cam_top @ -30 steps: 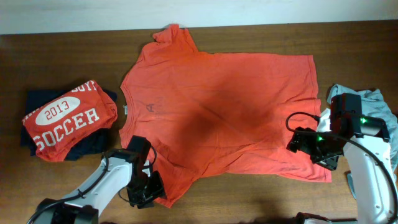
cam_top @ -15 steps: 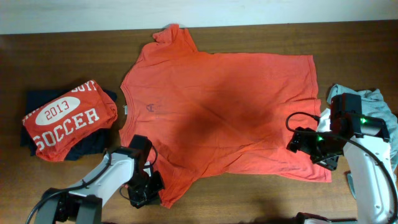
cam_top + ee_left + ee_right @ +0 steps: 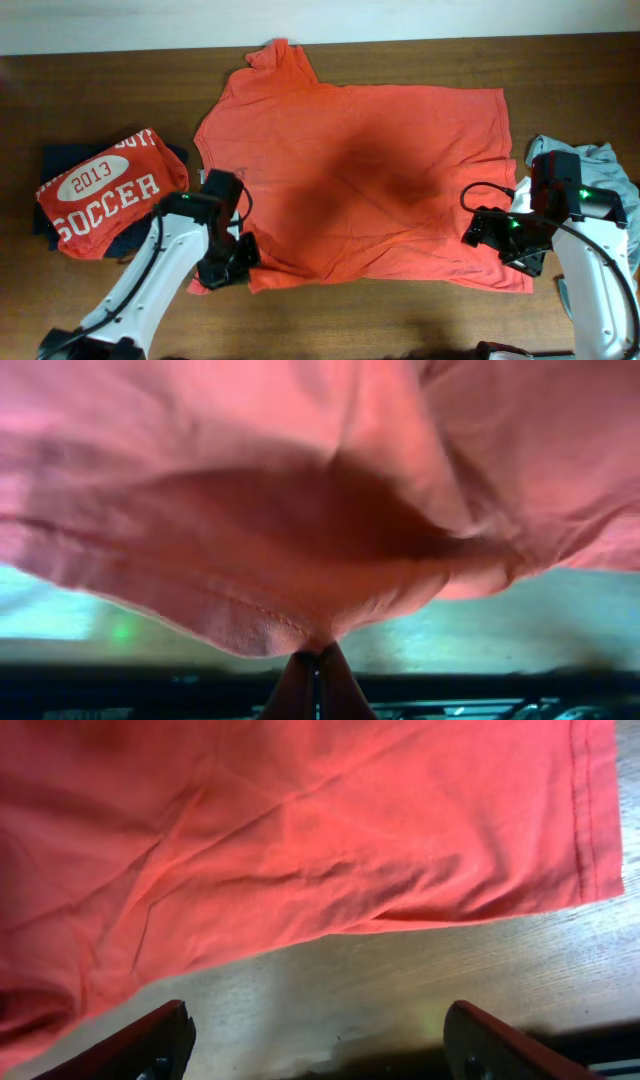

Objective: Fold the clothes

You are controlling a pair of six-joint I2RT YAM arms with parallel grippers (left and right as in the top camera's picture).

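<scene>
An orange t-shirt (image 3: pixel 360 170) lies spread flat on the wooden table, collar to the left. My left gripper (image 3: pixel 240 258) is shut on the shirt's near left sleeve and holds it lifted and pulled in over the shirt body. In the left wrist view the orange cloth (image 3: pixel 300 510) hangs from the shut fingertips (image 3: pixel 316 656). My right gripper (image 3: pixel 492 232) is open and empty at the shirt's near right hem. In the right wrist view its fingers (image 3: pixel 315 1035) straddle bare table just below the hem (image 3: pixel 420 915).
A folded stack with a red "2013 SOCCER" shirt (image 3: pixel 105 190) on dark clothes sits at the left. A grey-green garment (image 3: pixel 605 165) lies at the right edge behind my right arm. The table's near edge is close to both arms.
My left gripper rose and moved up-left, carrying the near left sleeve with it, so the sleeve no longer lies spread out at the near edge. The right arm stayed still.
</scene>
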